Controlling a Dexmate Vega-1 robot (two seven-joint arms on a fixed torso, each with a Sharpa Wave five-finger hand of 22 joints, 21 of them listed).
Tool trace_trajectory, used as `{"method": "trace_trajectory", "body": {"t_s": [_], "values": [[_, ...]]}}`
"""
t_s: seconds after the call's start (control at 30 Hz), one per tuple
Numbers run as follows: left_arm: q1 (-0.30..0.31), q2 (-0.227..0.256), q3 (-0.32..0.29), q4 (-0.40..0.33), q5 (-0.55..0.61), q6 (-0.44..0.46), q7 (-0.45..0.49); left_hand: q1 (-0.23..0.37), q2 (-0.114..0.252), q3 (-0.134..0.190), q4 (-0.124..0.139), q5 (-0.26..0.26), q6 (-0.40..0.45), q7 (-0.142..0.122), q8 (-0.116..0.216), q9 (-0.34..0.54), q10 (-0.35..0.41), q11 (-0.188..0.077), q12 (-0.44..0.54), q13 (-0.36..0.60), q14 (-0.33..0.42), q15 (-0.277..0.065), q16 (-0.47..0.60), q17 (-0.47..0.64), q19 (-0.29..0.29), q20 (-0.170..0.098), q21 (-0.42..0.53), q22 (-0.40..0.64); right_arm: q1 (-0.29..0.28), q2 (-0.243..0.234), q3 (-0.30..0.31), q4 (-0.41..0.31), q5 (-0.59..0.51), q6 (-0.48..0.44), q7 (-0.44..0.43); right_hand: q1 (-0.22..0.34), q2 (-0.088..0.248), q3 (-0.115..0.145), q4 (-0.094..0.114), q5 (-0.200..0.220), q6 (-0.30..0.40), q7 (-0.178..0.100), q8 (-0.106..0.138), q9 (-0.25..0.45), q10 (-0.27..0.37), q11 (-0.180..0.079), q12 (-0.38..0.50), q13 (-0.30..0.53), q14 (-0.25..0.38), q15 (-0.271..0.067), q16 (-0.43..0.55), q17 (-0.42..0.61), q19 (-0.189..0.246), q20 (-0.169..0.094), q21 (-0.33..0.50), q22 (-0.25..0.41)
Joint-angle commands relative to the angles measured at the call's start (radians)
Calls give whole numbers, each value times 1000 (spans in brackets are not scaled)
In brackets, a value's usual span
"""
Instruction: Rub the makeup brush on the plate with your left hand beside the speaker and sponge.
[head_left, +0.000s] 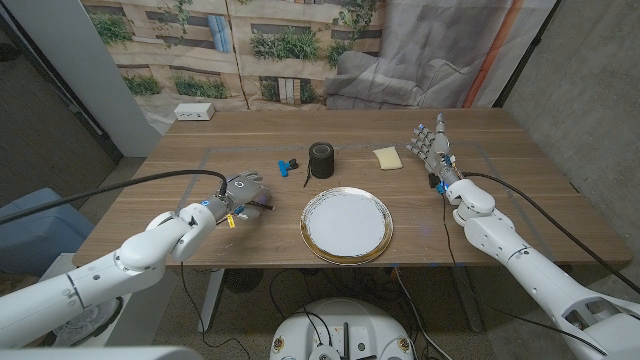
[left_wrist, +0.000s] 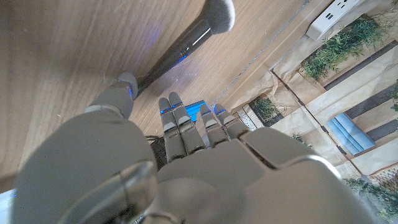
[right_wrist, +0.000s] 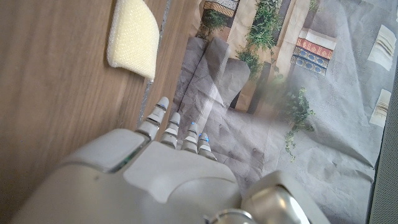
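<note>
My left hand (head_left: 240, 190) hovers low over the table, left of the white gold-rimmed plate (head_left: 312, 205). In the left wrist view its thumb and fingers (left_wrist: 186, 124) are still part open around the end of the makeup brush (left_wrist: 180, 46), a dark glossy handle with a grey bristle head that reaches out over the wood. A black cylindrical speaker (head_left: 321, 159) stands behind the plate, and a yellow sponge (head_left: 387, 157) (right_wrist: 134, 37) lies to its right. My right hand (head_left: 432, 145) stands upright with fingers spread beside the sponge, holding nothing.
A small blue and black object (head_left: 283, 166) lies just left of the speaker. A white power strip (head_left: 195, 112) sits at the table's back left corner. Black cables run along both arms.
</note>
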Motion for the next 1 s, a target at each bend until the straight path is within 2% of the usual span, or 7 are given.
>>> {"method": "trace_trajectory", "body": {"t_s": [0.03, 0.57, 0.73, 0.9, 1.0], "values": [[-14, 6, 12, 20, -7, -14, 0, 14, 0, -8, 2, 2, 24, -6, 2, 3, 21, -8, -3, 2, 16, -94, 3, 3, 17, 0, 8, 2, 0, 0, 0, 0, 0, 0, 0, 2, 101, 0, 5, 6, -9, 0, 5, 3, -9, 1, 6, 1, 0, 8, 3, 4, -1, 7, 4, 6], [-23, 11, 21, 44, -19, -29, 10, 33, 2, -27, 5, 0, 108, -22, 7, 4, 80, -18, -8, 2, 53, -105, 4, 3, 29, -2, 6, 3, 0, 0, 0, -1, 0, 0, 0, 1, 101, 0, 5, 6, -9, 1, 5, 3, -8, 1, 7, 2, -1, 9, 3, 4, -1, 7, 4, 6], [-23, 10, 21, 48, -26, -31, 20, 43, 6, -34, 5, -1, 152, -28, 10, 4, 118, -20, -6, 3, 71, -118, 4, 3, 46, -11, 8, 3, 0, 0, 0, -1, 0, -1, -1, 1, 101, 0, 5, 6, -8, 1, 5, 3, -8, 4, 7, 2, 1, 9, 4, 4, -1, 7, 4, 6], [-21, 12, 21, 50, -33, -37, 33, 50, 8, -41, 6, -1, 166, -30, 3, 4, 156, -20, -3, 4, 90, -115, 5, 3, 64, -14, 11, 2, 0, 0, 0, -1, 0, 0, 0, 1, 101, 0, 5, 6, -8, 2, 5, 3, -9, 2, 6, 2, 1, 9, 4, 4, -1, 7, 4, 6], [-17, 15, 20, 50, -36, -37, 42, 56, 10, -47, 6, -1, 204, -41, 6, 4, 192, -21, -1, 4, 110, -111, 5, 3, 73, -16, 10, 2, 0, 0, 0, -1, 0, 0, -1, 1, 101, 0, 5, 6, -8, 1, 5, 3, -9, 1, 7, 1, 0, 7, 3, 4, -1, 7, 4, 6]]}}
